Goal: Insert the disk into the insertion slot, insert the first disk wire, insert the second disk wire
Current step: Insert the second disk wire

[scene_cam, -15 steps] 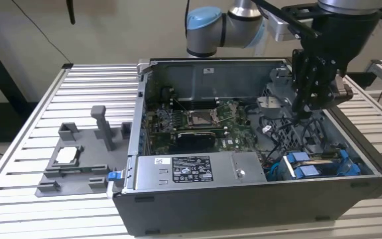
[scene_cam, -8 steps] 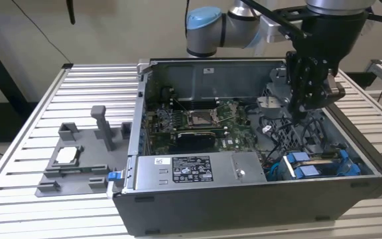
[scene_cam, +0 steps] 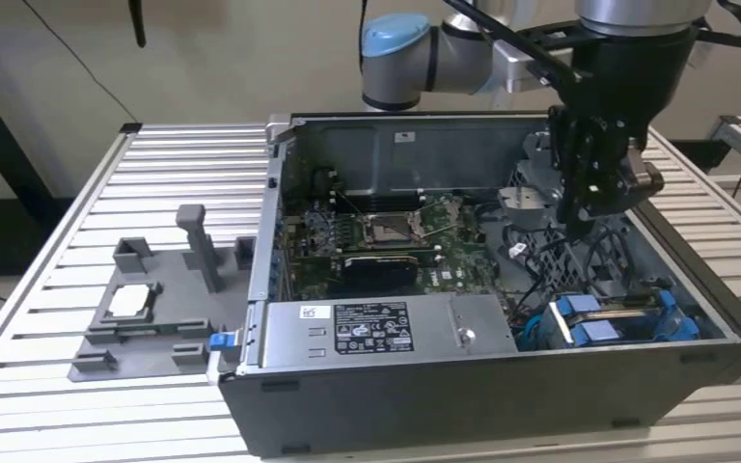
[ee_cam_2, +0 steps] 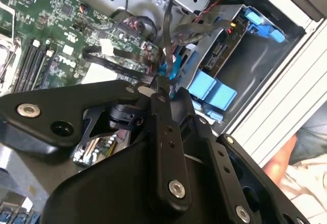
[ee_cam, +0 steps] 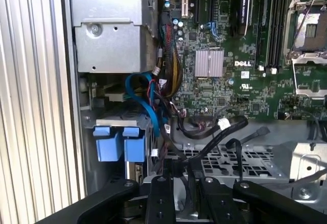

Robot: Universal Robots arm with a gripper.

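the disk in its blue caddy sits inside the insertion slot

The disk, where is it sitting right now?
The disk sits in the insertion slot at the exterior view's lower right, inside the computer case, beside the silver power-supply box.

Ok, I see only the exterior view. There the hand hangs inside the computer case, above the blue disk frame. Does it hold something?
Observer: Yes. In the second wrist view the hand looks shut on a thin black wire.
Operator: Is some other cable close to the disk?
Observer: In the first wrist view a blue cable curves down from beside the silver power box and passes right beside the two blue tabs of the disk frame.
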